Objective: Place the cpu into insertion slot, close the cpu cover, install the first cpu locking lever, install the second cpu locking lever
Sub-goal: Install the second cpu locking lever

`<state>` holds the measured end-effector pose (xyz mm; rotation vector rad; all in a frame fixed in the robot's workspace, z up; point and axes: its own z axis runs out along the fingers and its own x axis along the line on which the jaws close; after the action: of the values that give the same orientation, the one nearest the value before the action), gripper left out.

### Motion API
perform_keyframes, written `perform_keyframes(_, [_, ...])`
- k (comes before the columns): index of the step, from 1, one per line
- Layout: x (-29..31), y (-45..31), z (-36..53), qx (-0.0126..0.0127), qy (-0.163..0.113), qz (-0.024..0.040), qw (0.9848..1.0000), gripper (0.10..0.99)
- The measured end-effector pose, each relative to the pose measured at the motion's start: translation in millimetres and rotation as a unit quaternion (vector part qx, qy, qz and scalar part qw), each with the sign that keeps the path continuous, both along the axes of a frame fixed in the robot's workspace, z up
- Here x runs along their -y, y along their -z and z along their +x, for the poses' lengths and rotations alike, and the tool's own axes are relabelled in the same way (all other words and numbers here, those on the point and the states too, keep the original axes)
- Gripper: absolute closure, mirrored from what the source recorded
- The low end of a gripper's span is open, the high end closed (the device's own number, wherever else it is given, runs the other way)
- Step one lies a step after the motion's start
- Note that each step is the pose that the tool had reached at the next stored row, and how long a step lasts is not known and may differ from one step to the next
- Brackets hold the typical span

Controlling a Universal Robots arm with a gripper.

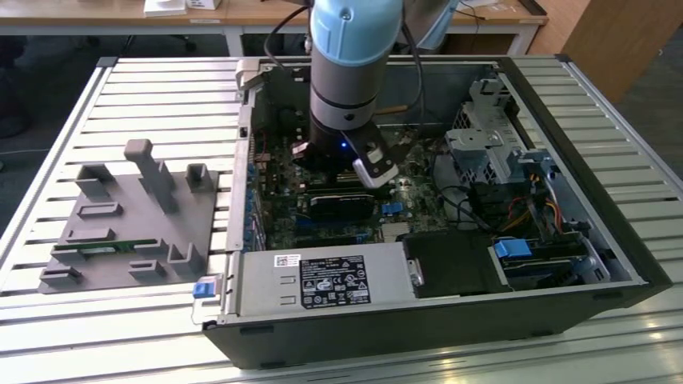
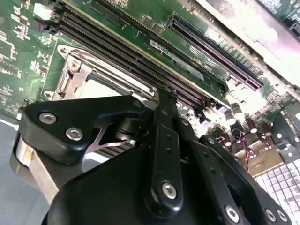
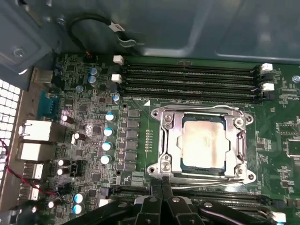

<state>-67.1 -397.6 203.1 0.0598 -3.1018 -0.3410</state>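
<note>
The arm reaches down into the open computer case [image 1: 555, 264], which lies on the slatted counter [image 1: 160, 104] at the middle of the exterior view. In the first wrist view the cpu [image 3: 202, 143] sits flat in the insertion slot [image 3: 172, 143], centre-right of the frame, with the cpu cover [image 3: 236, 140] lying closed around it, its window showing the pale chip face. The gripper [image 3: 161, 187] has its slim black fingers pressed together, grasping nothing I can make out, right at the slot's lower edge beside a thin metal locking lever [image 3: 206, 186].

The pincer [image 2: 165, 93] hides part of the cpu cover [image 2: 82, 77]
</note>
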Motion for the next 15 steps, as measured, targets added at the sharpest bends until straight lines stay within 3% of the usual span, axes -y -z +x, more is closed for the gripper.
perform_keyframes(8, [0.5, 4.8, -1.0, 0.0000, 0.000, 0.0151, 0.9999, 0.980])
perform_keyframes(15, [0.6, 8.1, -1.1, 0.0000, 0.000, 0.0232, 0.9997, 0.980])
